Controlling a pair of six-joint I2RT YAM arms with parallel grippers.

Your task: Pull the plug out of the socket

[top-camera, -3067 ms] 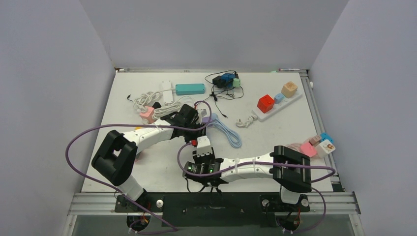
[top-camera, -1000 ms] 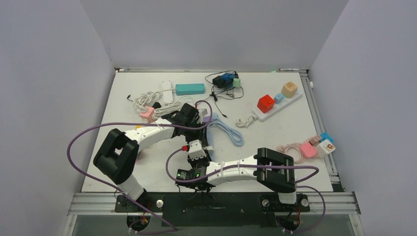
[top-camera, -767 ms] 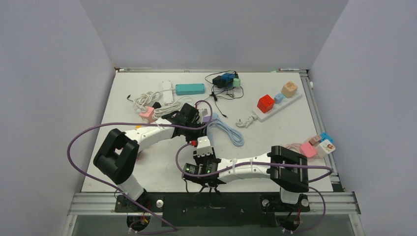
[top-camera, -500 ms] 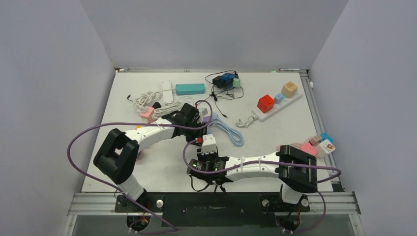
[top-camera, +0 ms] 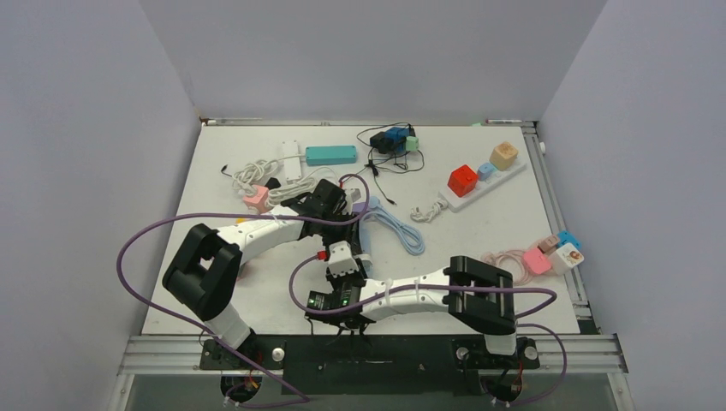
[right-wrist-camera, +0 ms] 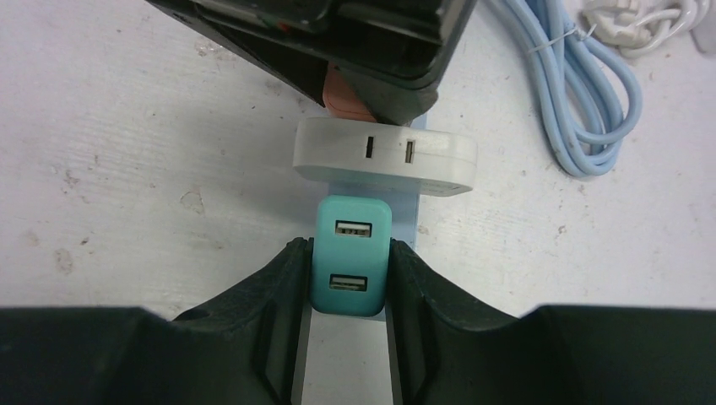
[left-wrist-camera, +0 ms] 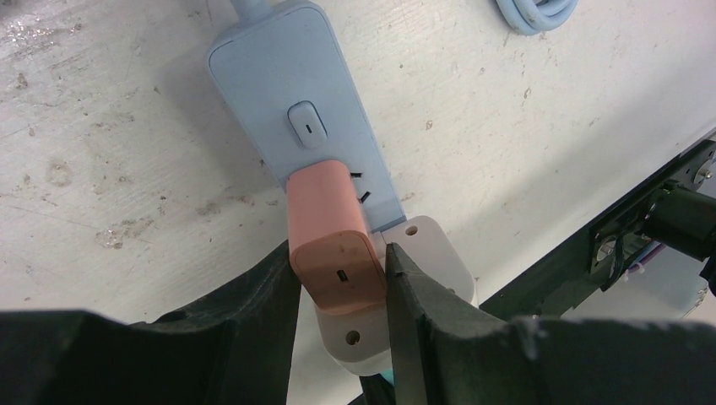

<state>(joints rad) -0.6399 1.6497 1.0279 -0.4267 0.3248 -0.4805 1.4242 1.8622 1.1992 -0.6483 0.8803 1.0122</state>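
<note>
The socket, a slim light-blue power strip (left-wrist-camera: 295,110), lies on the table with its coiled light-blue cord (top-camera: 398,227) beside it. Three plugs sit in it: a salmon-pink one (left-wrist-camera: 329,232), a white one (left-wrist-camera: 422,253) and a teal USB charger (right-wrist-camera: 350,253). My left gripper (left-wrist-camera: 339,261) is shut on the salmon-pink plug. My right gripper (right-wrist-camera: 349,270) is shut on the teal charger, just in front of the white plug (right-wrist-camera: 384,156). In the top view both grippers (top-camera: 342,224) (top-camera: 341,257) meet over the strip and hide it.
A white strip with red, blue and tan cubes (top-camera: 479,181) lies back right. A teal strip (top-camera: 330,155), a white strip (top-camera: 291,159) and tangled black and blue adapters (top-camera: 389,141) lie at the back. Pink and blue cubes (top-camera: 552,253) sit at the right edge.
My right gripper has swung right and then back left while holding the teal charger. The left gripper has stayed on the salmon-pink plug.
</note>
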